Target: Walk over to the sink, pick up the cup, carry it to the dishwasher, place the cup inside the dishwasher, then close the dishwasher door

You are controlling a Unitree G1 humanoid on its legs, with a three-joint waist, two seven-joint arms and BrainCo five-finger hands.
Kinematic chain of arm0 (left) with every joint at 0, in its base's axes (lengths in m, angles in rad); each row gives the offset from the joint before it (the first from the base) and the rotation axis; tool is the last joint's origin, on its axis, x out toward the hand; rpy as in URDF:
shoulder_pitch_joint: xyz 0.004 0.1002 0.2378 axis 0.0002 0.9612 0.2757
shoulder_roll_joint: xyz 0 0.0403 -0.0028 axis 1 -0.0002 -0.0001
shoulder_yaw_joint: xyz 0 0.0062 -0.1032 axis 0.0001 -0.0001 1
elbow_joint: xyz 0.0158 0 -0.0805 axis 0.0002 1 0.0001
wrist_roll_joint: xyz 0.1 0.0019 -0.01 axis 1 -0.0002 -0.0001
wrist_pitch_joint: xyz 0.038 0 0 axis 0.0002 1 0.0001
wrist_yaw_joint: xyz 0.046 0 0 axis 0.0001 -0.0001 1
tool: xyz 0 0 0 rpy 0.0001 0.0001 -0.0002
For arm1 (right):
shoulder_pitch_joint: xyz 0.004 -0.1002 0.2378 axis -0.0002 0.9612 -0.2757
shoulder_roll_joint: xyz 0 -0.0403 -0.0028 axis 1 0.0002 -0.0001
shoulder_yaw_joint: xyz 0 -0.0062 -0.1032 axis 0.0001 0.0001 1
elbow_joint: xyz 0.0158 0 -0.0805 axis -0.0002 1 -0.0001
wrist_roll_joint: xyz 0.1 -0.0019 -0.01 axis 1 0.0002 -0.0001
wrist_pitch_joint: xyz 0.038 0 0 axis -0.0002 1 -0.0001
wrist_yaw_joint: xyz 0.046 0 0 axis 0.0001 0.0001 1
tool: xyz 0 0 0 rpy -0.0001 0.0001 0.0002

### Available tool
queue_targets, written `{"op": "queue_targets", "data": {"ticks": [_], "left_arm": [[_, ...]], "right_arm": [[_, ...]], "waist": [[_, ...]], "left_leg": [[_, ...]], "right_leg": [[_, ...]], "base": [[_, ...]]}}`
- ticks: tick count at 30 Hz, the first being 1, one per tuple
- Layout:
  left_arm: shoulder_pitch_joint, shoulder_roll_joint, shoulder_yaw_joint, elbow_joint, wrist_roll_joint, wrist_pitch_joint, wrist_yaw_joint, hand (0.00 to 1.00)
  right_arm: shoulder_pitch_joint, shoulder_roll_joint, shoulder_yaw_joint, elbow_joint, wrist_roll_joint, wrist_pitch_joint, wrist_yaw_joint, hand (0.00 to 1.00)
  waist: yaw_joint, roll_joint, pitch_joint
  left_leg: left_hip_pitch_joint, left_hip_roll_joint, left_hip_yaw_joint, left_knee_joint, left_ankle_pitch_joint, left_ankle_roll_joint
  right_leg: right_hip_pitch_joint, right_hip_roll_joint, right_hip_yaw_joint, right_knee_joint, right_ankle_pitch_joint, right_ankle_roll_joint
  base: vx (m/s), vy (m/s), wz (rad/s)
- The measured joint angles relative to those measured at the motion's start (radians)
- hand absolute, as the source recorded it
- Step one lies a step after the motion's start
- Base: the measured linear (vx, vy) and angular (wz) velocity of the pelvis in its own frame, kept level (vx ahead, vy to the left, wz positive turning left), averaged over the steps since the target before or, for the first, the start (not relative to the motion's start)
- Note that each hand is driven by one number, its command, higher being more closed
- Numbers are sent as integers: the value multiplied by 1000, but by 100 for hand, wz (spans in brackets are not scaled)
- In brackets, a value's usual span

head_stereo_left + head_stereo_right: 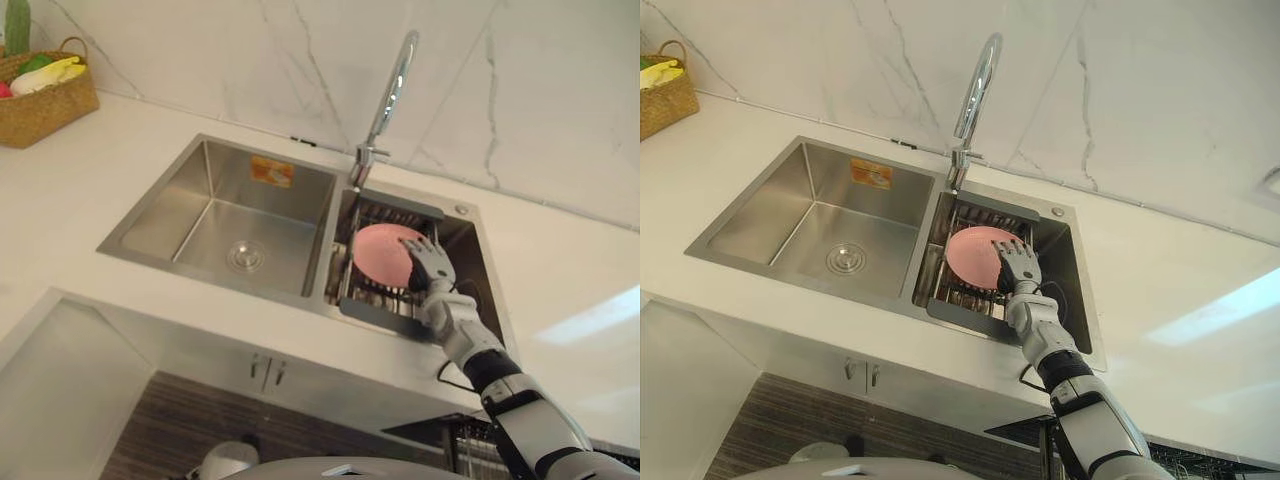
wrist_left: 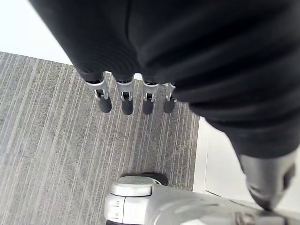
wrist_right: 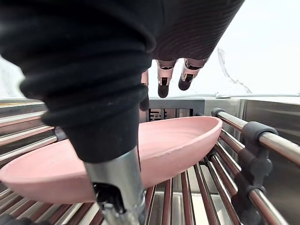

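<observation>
Though the task speaks of a cup, the head views show a shallow pink dish lying on the rack in the right basin of the sink, with the right hand at its edge. In the left wrist view the left hand hangs over the floor, relaxed and straight. In the right wrist view the fingers reach straight above the dish's rim and pinch nothing. I'd call this the pick-up step; next they need to curl round that rim.

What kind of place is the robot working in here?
Probably a kitchen: a steel double sink with a tap, a pink dish on its rack, and a basket of produce on the counter.
</observation>
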Motion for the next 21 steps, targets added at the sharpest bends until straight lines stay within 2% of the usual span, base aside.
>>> {"op": "queue_targets", "data": {"ticks": [3, 7, 12, 13, 18, 21], "left_arm": [[-1, -2, 0, 0, 12, -2, 0, 0], [-1, -3, 0, 0, 33, -9, -1, 0], [-1, -2, 0, 1, 41, -9, -8, 0], [-1, -2, 0, 1, 41, -9, -9, 0], [-1, -3, 0, 2, 74, -10, -11, 0], [-2, -3, -1, 2, 77, -16, -12, 0]], "right_arm": [[2, 3, 0, 1, 1, -2, -39, 0], [3, 10, 0, 1, 9, 17, -65, 0], [3, 18, -2, 3, 8, 19, -87, 0], [3, 18, -2, 3, 8, 19, -87, 100], [3, 18, -6, 3, 9, 18, -93, 100], [-3, 20, -9, 0, 9, -2, -99, 100]], "waist": [[0, 1, 1], [0, 2, 3], [-1, 3, 3], [-1, 3, 3], [-1, 4, 4], [7, 9, 7]], "left_leg": [[4, 0, 1, 0, 0, 0], [7, 0, 4, 0, 0, 0], [8, 0, 6, -1, 0, 0], [8, 0, 6, -1, -1, 1], [8, 0, 6, -1, -1, 1], [7, 0, 5, -1, -1, 1]], "right_leg": [[1, 0, 3, 3, 0, 0], [2, 0, 6, 6, -9, -5], [2, -1, 8, 7, -9, -5], [2, -1, 8, 7, -9, -5], [2, -1, 8, 7, -9, -4], [2, -1, 7, 7, -10, -4]], "base": [[0, 0, 0], [1, 1, -1], [0, 0, 0], [0, 0, 0], [0, 0, 0], [0, 0, 0]]}}
